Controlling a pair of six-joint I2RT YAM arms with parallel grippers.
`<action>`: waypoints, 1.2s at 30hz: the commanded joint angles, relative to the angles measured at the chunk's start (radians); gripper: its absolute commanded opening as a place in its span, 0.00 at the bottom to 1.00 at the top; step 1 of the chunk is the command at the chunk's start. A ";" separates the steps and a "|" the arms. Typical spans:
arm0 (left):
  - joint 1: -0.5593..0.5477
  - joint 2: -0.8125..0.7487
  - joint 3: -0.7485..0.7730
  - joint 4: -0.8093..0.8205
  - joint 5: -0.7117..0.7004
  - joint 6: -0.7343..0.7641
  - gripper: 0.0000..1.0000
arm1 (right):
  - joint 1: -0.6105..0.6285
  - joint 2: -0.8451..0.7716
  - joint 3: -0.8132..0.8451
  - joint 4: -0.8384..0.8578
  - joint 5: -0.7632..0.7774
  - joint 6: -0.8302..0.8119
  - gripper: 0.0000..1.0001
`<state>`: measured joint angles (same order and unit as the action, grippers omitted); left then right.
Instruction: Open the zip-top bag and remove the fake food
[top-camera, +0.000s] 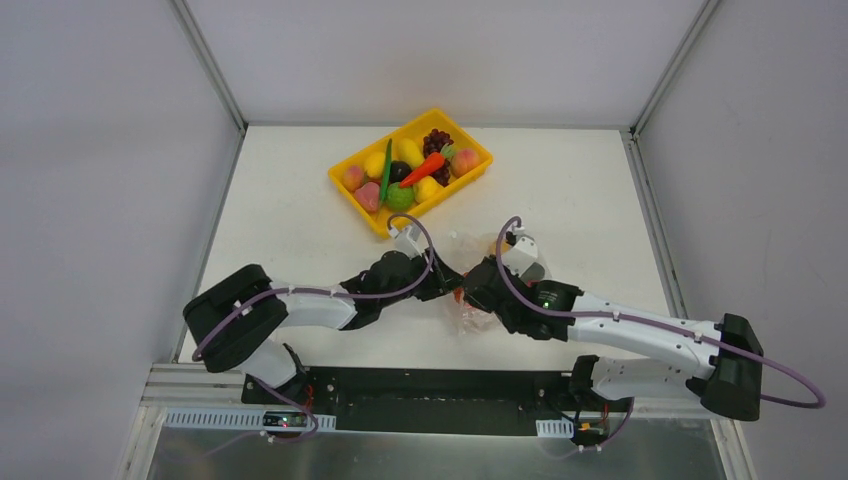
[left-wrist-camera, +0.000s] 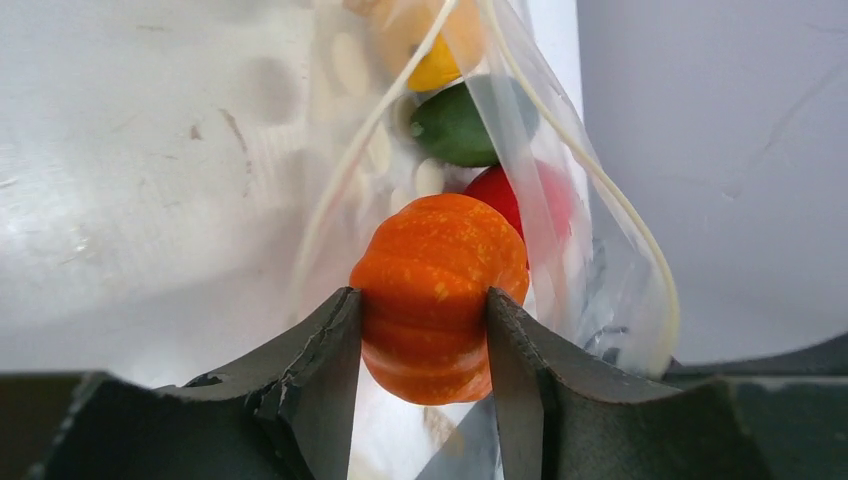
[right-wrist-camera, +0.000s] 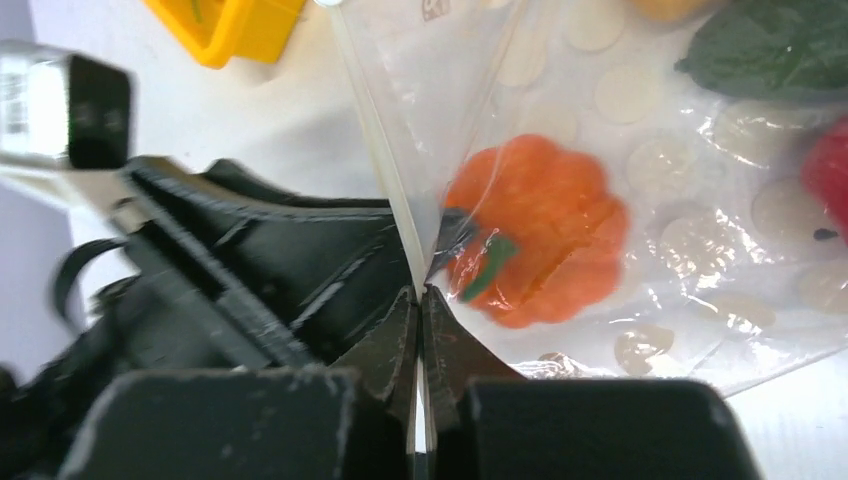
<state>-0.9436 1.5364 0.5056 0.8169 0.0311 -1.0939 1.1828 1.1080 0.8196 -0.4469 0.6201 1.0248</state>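
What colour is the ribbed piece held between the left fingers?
Orange with pale yellow speckles; the pumpkin shows best in the left wrist view.

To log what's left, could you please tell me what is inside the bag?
The bag holds an orange pumpkin, gripped by the left hand at the mouth, then a red piece, a green piece and a yellow fruit. Anything behind them is hidden.

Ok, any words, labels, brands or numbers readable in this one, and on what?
No text is legible in any view.
Dark print on the zip-top bag, at the top edge of the right wrist view: cut off, too small to read.
Marks on the silver block, same view: blurred, unreadable.
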 joint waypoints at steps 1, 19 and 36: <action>-0.009 -0.120 0.045 -0.282 -0.078 0.121 0.21 | 0.001 -0.025 -0.016 -0.102 0.085 0.031 0.00; 0.194 -0.547 0.210 -0.942 -0.178 0.420 0.18 | -0.002 -0.055 -0.074 -0.166 0.132 0.068 0.00; 0.207 -0.414 0.337 -1.171 -0.058 0.584 0.74 | -0.002 -0.081 -0.137 -0.051 0.075 0.054 0.00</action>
<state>-0.6853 1.1061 0.8661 -0.2878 -0.0257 -0.5747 1.1824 1.0443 0.6926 -0.5346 0.6971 1.0805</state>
